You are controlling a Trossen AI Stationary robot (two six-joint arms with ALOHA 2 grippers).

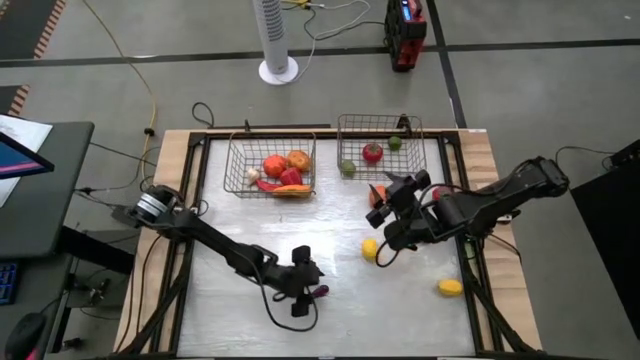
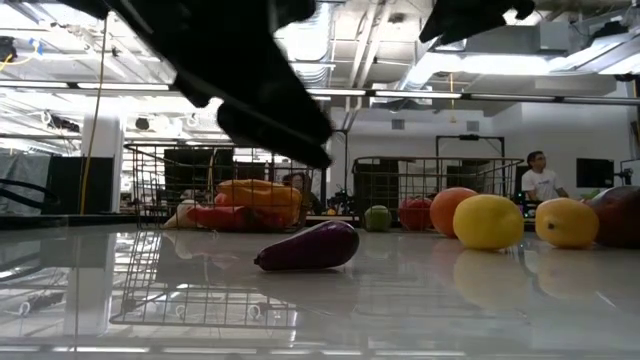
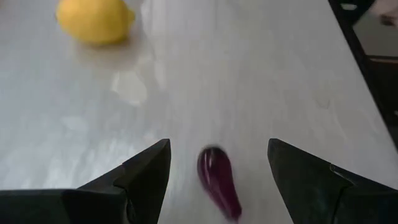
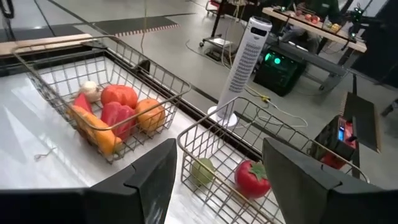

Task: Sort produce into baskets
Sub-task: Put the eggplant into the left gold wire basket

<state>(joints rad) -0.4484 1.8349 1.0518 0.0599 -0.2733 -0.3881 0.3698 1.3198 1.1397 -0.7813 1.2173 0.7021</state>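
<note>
A dark purple eggplant (image 3: 219, 183) lies on its side on the white table near the front middle (image 1: 320, 292). My left gripper (image 3: 219, 144) hovers over it, open, one finger on either side and neither touching; in the low view the arm (image 2: 250, 80) hangs above the eggplant (image 2: 308, 246). My right gripper (image 4: 219, 143) is open and empty, raised at the right middle (image 1: 398, 192), facing the two wire baskets. The left basket (image 1: 270, 165) holds red, orange and white produce; the right basket (image 1: 380, 145) holds a red piece and green ones.
Loose on the table are a yellow lemon (image 1: 370, 249), another yellow piece (image 1: 450, 288) at the front right and an orange piece (image 1: 378, 195) below my right gripper. A dark red piece (image 2: 622, 215) shows at the low view's right edge. Bare tabletop lies at the front left.
</note>
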